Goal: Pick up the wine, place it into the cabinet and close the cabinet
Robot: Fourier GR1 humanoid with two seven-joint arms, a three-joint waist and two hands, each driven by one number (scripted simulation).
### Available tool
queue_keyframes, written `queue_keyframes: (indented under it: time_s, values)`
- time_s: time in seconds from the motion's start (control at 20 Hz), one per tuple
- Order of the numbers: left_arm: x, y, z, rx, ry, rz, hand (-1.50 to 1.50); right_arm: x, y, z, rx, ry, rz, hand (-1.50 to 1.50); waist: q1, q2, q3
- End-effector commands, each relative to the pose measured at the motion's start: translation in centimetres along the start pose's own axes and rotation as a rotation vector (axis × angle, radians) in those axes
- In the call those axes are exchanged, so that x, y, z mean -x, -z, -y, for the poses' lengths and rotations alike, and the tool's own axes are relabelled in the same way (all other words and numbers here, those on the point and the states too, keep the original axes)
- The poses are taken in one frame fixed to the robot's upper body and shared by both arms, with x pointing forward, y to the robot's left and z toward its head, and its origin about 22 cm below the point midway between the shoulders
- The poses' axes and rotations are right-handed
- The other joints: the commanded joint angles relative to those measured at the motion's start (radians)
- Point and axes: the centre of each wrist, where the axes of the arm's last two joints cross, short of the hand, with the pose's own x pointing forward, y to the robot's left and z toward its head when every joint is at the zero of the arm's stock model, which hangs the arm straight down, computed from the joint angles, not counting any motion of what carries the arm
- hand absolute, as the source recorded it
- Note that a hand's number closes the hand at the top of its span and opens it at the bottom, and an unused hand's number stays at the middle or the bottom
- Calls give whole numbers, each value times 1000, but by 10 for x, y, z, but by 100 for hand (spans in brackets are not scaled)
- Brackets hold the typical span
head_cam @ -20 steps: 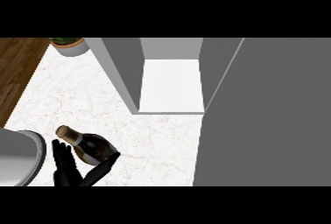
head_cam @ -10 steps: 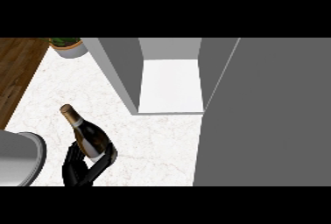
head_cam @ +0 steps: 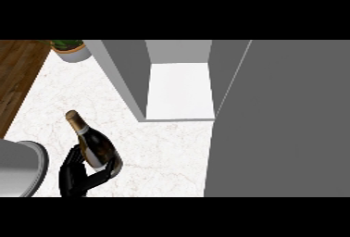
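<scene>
White marble counter, one open cabinet ahead, one potted plant far left; one wine bottle, tilted, left hand curled round its base

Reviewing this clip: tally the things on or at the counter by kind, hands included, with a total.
Wine bottle: 1
Cabinet, open: 1
Potted plant: 1
Light grey rounded object, kind unclear: 1
Hand, curled round the bottle: 1
Total: 5
</scene>
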Motion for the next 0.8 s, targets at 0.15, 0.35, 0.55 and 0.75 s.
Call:
queue_keyframes:
  time_s: [0.15,0.35,0.55,0.75]
  values:
    - [1,13,-24,270,-131,-40,150,-28,-5,-9,-22,2,26,-150,6,6,-9]
    - [-9,15,-18,328,-151,-21,150,-24,-16,-13,-18,22,11,-150,11,4,-7]
    - [-23,2,2,367,-156,3,150,-20,-16,-9,-14,11,27,-150,16,3,-7]
    - [-53,-4,9,401,-179,-2,150,-11,-9,-10,-26,0,7,-150,21,3,-7]
